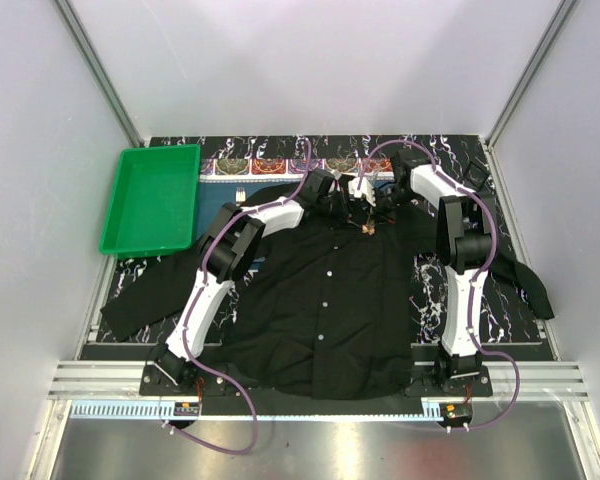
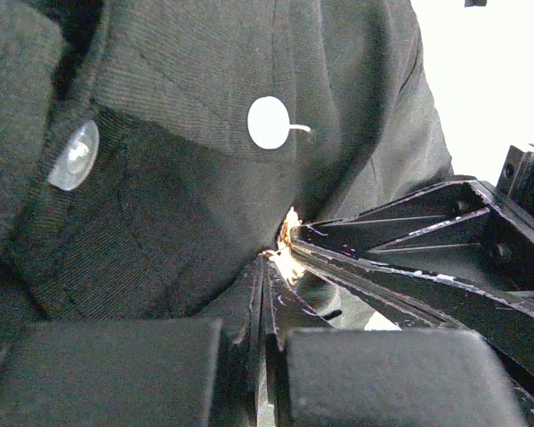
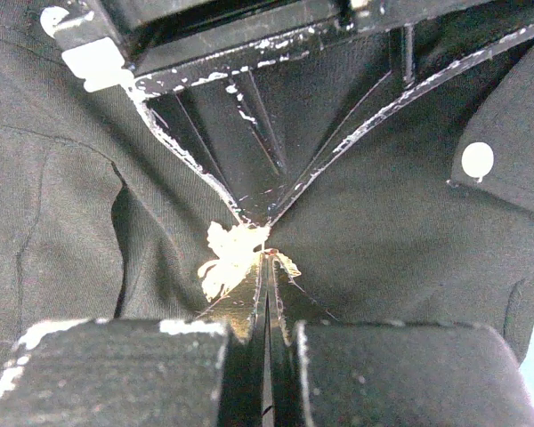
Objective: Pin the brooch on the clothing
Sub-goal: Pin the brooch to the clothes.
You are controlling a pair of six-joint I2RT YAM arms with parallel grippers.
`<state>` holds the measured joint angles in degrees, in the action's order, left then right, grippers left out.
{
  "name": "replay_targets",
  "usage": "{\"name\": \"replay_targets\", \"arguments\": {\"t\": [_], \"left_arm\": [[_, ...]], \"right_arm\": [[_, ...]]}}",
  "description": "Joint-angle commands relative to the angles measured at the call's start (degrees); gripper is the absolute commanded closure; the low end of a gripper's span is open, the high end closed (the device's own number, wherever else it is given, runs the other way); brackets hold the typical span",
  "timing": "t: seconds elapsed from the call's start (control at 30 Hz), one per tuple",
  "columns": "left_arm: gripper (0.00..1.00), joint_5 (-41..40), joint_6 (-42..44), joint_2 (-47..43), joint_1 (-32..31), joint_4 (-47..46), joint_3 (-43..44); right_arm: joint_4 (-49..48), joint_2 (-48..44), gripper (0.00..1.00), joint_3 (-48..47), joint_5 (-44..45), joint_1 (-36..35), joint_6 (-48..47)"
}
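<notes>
The clothing (image 1: 325, 300), a black button-up shirt, lies spread flat on the table, front side up. The brooch (image 1: 370, 230) is a tiny golden leaf on the fabric just below the collar. Both grippers meet at it, tip to tip. My right gripper (image 3: 267, 258) is shut, with the golden leaf (image 3: 230, 258) showing on both sides of its tips. My left gripper (image 2: 267, 260) is shut too, its tips touching the brooch (image 2: 289, 242); whether it pinches any part of it is hidden. In the top view the left gripper (image 1: 361, 222) comes from the left and the right gripper (image 1: 377, 222) from the right.
A green tray (image 1: 152, 198) stands at the back left. A patterned placemat (image 1: 280, 165) lies under the collar at the back. Shirt sleeves spread to the left (image 1: 140, 295) and right (image 1: 525, 280). White buttons (image 2: 269, 122) (image 3: 477, 160) sit close to the fingers.
</notes>
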<state>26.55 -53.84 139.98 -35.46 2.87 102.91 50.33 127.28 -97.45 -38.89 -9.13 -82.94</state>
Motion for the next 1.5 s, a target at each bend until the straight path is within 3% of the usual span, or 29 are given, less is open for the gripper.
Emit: {"name": "replay_targets", "arguments": {"t": [0.0, 0.97, 1.47], "left_arm": [[1.0, -0.9, 0.4, 1.1, 0.9, 3.9, -0.9], [1.0, -1.3, 0.4, 1.0, 0.9, 4.4, -0.9], [1.0, -1.5, 1.1, 0.8, 0.9, 5.7, -0.4]], "right_arm": [[-3.0, 1.0, 1.0, 1.0, 3.6, -1.2, 1.5], [-14.3, -0.7, 1.0, 5.2, 11.8, -2.8, 16.9], [-18.0, -2.0, 1.0, 7.5, 13.7, -2.8, 18.9]]}}
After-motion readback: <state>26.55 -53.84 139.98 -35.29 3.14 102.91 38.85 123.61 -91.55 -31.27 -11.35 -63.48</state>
